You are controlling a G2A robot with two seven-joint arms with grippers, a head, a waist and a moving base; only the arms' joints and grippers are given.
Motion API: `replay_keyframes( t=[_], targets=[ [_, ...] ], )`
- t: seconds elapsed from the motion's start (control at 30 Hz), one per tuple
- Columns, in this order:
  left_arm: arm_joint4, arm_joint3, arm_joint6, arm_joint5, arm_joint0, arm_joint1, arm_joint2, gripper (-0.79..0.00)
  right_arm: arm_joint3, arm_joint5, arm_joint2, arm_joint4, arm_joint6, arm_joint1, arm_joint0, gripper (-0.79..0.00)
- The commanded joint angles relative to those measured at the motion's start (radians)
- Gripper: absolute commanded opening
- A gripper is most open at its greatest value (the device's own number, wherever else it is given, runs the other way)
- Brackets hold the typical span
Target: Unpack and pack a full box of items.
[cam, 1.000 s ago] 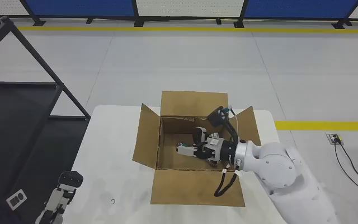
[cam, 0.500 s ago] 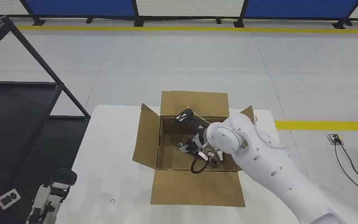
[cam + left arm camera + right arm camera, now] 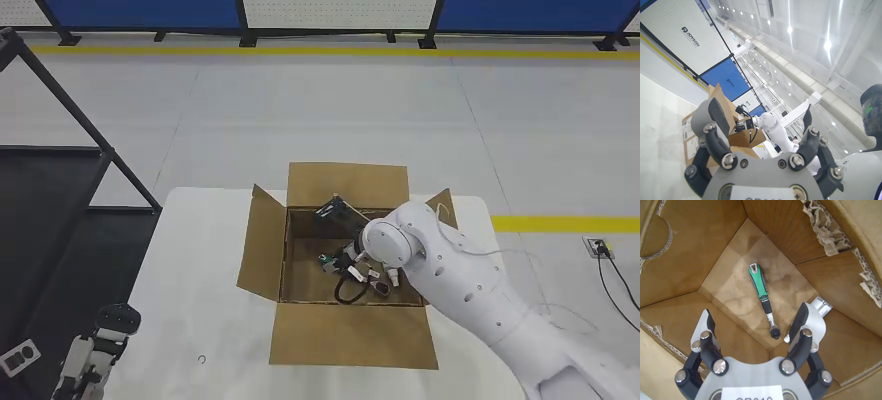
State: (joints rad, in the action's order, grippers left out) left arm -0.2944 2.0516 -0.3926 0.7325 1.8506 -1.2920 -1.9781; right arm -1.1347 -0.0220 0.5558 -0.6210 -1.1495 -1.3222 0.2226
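An open cardboard box stands in the middle of the white table. On its floor lies a ratchet wrench with a green handle, its steel head toward the camera. My right gripper hangs open inside the box above the wrench, touching nothing; from above it shows as the right gripper under the bent arm. A white item lies in the box corner, partly hidden behind one finger. My left gripper is open and empty, pointing upward, low off the table's left edge as the left gripper.
Torn brown paper padding hangs along one box wall. All four flaps are folded outward, the front flap sticking out above the table. A small ring-like thing lies on the table left of it. A black frame stands at the left.
The right arm has swung its elbow over the box and turned its gripper from lying sideways to pointing down at the box floor. The left gripper has stayed almost still.
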Motion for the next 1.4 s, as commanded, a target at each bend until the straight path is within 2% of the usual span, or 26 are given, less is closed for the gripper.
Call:
replay_keyframes(
  t=[0.0, 0.07, 0.13, 0.23, 0.37, 0.6, 0.67, 0.7, 0.73, 0.8, 0.87, 1.0, 1.2, 1.23, 1.3, 1.33, 1.37],
  targets=[
    [0.000, 0.000, 0.000, 0.000, 0.000, 0.000, 0.000, 0.000, 0.012, 0.010, -0.007, -0.023, 0.012, -0.001, 0.012, 0.000],
    [0.001, 0.004, 0.014, -0.022, -0.008, 0.000, 0.003, 0.000, 0.011, -0.018, -0.034, -0.070, 0.005, -0.007, 0.012, 0.000],
    [-0.001, 0.012, 0.038, -0.048, -0.021, -0.001, 0.012, 0.000, 0.020, -0.102, -0.061, -0.108, 0.020, -0.015, 0.010, 0.000],
    [-0.044, 0.023, 0.033, -0.064, -0.031, -0.001, 0.029, 0.000, 0.082, -0.115, -0.093, -0.168, 0.019, -0.033, -0.008, 0.000],
    [-0.127, 0.010, -0.013, -0.059, -0.034, 0.003, 0.019, 0.000, 0.180, -0.174, -0.120, -0.173, 0.034, -0.065, -0.031, 0.000],
    [-0.154, -0.007, -0.030, -0.066, -0.044, 0.005, 0.005, 0.000, 0.317, -0.261, -0.163, -0.171, 0.038, -0.126, -0.063, 0.000],
    [-0.153, -0.010, -0.031, -0.068, -0.049, 0.005, 0.005, 0.000, 0.348, -0.269, -0.173, -0.174, 0.041, -0.143, -0.069, -0.037],
    [-0.152, -0.010, -0.031, -0.072, -0.052, 0.006, 0.006, 0.000, 0.364, -0.272, -0.176, -0.173, 0.043, -0.151, -0.071, -0.095],
    [-0.150, -0.009, -0.030, -0.073, -0.055, 0.006, 0.006, 0.000, 0.378, -0.276, -0.179, -0.173, 0.044, -0.158, -0.074, -0.114],
    [-0.144, -0.008, -0.029, -0.078, -0.060, 0.006, 0.008, 0.000, 0.403, -0.285, -0.184, -0.174, 0.052, -0.173, -0.077, -0.228],
    [-0.140, -0.006, -0.027, -0.082, -0.065, 0.006, 0.010, 0.000, 0.430, -0.291, -0.190, -0.178, 0.054, -0.186, -0.080, -0.200],
    [-0.133, -0.005, -0.026, -0.087, -0.071, 0.006, 0.012, 0.000, 0.481, -0.306, -0.194, -0.174, 0.059, -0.211, -0.084, -0.237],
    [-0.126, -0.008, -0.018, -0.091, -0.075, 0.006, 0.011, 0.000, 0.552, -0.352, -0.194, -0.160, 0.073, -0.243, -0.091, -0.228],
    [-0.126, -0.008, -0.017, -0.091, -0.075, 0.005, 0.011, 0.000, 0.563, -0.356, -0.195, -0.159, 0.073, -0.248, -0.091, -0.246],
    [-0.127, -0.007, -0.015, -0.092, -0.075, 0.005, 0.010, 0.000, 0.581, -0.361, -0.196, -0.158, 0.073, -0.259, -0.093, -0.336],
    [-0.127, -0.006, -0.015, -0.090, -0.075, 0.005, 0.010, 0.000, 0.590, -0.365, -0.197, -0.157, 0.073, -0.264, -0.093, -0.345],
    [-0.128, -0.006, -0.015, -0.090, -0.075, 0.005, 0.010, 0.000, 0.600, -0.368, -0.197, -0.157, 0.074, -0.269, -0.094, -0.394]
  ],
)
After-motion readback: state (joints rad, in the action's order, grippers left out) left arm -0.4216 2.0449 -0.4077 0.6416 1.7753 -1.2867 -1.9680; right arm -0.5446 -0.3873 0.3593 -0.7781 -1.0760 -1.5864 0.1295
